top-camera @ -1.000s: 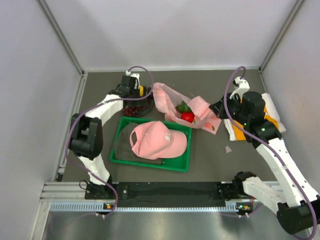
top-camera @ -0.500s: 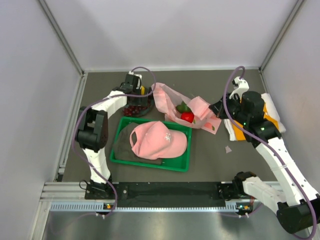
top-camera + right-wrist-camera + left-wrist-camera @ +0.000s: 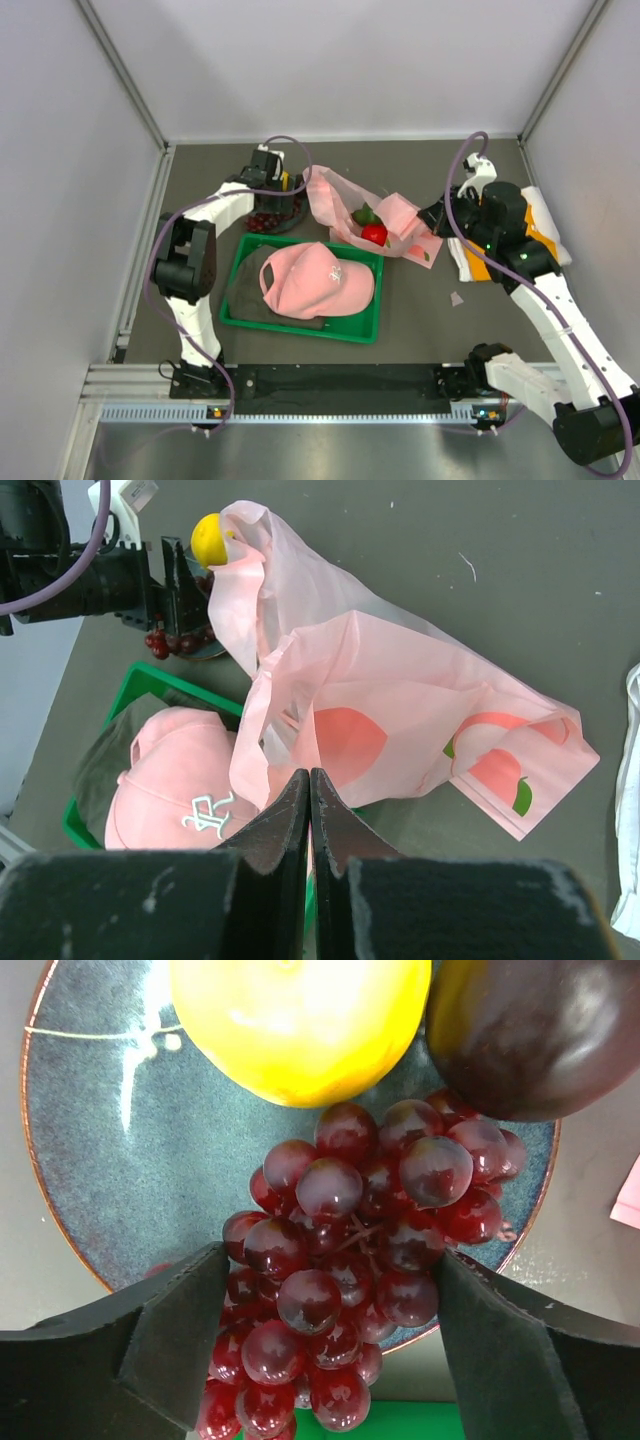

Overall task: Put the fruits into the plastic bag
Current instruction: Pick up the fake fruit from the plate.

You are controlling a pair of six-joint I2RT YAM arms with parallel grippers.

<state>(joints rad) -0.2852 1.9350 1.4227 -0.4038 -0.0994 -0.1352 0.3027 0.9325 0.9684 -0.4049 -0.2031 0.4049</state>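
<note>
The left arm reaches toward twelve o'clock, and the left gripper (image 3: pixel 328 1260) points down with its jaws spread wide. The right arm stretches toward eleven o'clock, with the right gripper (image 3: pixel 308 776) shut and empty above the table.

The table top (image 3: pixel 420 165) is dark grey and flat. Three plain pale walls stand around it: a back wall (image 3: pixel 340 60), a left wall (image 3: pixel 60 200) and a right wall (image 3: pixel 600 130). A thin metal post (image 3: pixel 120 70) runs up each back corner. A silver rail (image 3: pixel 120 380) lies along the near edge.
</note>
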